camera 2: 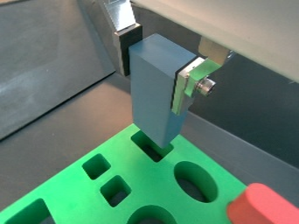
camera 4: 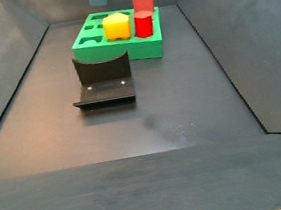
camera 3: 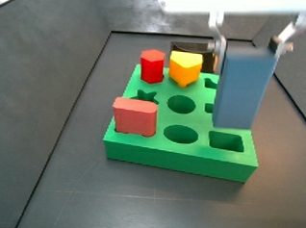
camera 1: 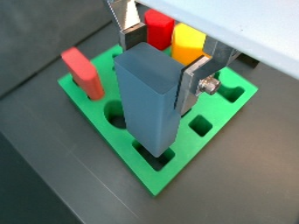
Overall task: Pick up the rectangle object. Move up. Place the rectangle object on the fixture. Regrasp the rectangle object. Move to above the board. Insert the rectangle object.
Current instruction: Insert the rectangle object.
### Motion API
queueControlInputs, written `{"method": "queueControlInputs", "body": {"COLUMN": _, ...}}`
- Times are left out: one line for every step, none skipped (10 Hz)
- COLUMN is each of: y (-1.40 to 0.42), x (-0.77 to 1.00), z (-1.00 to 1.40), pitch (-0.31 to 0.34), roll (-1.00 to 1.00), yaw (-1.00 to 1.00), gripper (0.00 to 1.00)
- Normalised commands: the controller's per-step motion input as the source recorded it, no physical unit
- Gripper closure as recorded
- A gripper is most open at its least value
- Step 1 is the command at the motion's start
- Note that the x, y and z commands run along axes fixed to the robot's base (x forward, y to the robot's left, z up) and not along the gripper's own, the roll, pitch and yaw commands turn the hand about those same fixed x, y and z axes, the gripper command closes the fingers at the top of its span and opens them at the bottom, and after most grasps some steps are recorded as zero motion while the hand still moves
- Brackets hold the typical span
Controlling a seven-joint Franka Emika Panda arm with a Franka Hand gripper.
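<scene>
A: We've got the gripper (camera 2: 158, 66) clamped on the upper end of the rectangle object (camera 2: 159, 92), the silver fingers (camera 1: 193, 77) pressed flat against its sides. The steel-blue block hangs upright over the green board (camera 1: 216, 122), its lower end above the rectangular slot (camera 2: 151, 145).

B: In a side view the slot (camera 3: 227, 141) sits at the board's (camera 3: 180, 156) corner nearest that camera, about five o'clock from the round hole (camera 3: 181, 135). Is the tip inside yet?

A: No, it's still above the slot, though we can't tell how high.

B: Then our worry is jamming. If the block is slightly tilted or twisted in the grip, an edge could catch the slot rim and wedge.

A: Pushing down against that might slide the block up between the pads, or shove the board across the floor.

B: The salmon block (camera 3: 135, 116) and the red (camera 3: 152, 66) and yellow (camera 3: 185, 67) pegs stand well apart, so we doubt a collision there.
</scene>
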Motion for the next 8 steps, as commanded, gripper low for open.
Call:
{"method": "queueControlInputs", "body": {"y": 0.00, "x": 0.25, "z": -0.42, "pitch": -0.126, "roll": 0.00, "yaw": 0.40, "gripper": 1.00}}
{"method": "queueControlInputs", "body": {"y": -0.03, "x": 0.12, "z": -0.18, "pitch": -0.053, "roll": 0.02, "yaw": 0.26, "gripper": 1.00}}
{"method": "queueControlInputs", "body": {"y": 0.00, "x": 0.07, "z": -0.23, "pitch": -0.050, "roll": 0.04, "yaw": 0.19, "gripper": 1.00}}
{"method": "queueControlInputs", "body": {"y": 0.00, "x": 0.00, "z": -0.25, "pitch": -0.059, "roll": 0.06, "yaw": 0.17, "gripper": 1.00}}
{"method": "queueControlInputs", "body": {"y": 0.00, "x": 0.00, "z": -0.13, "pitch": -0.024, "roll": 0.02, "yaw": 0.04, "gripper": 1.00}}
{"method": "queueControlInputs", "body": {"y": 0.00, "x": 0.00, "z": -0.12, "pitch": -0.009, "roll": 0.03, "yaw": 0.00, "gripper": 1.00}}
{"method": "queueControlInputs", "body": {"y": 0.00, "x": -0.01, "z": -0.12, "pitch": -0.007, "roll": 0.02, "yaw": 0.00, "gripper": 1.00}}
{"method": "queueControlInputs", "body": {"y": 0.00, "x": 0.00, "z": -0.14, "pitch": -0.003, "roll": 0.00, "yaw": 0.00, "gripper": 1.00}}
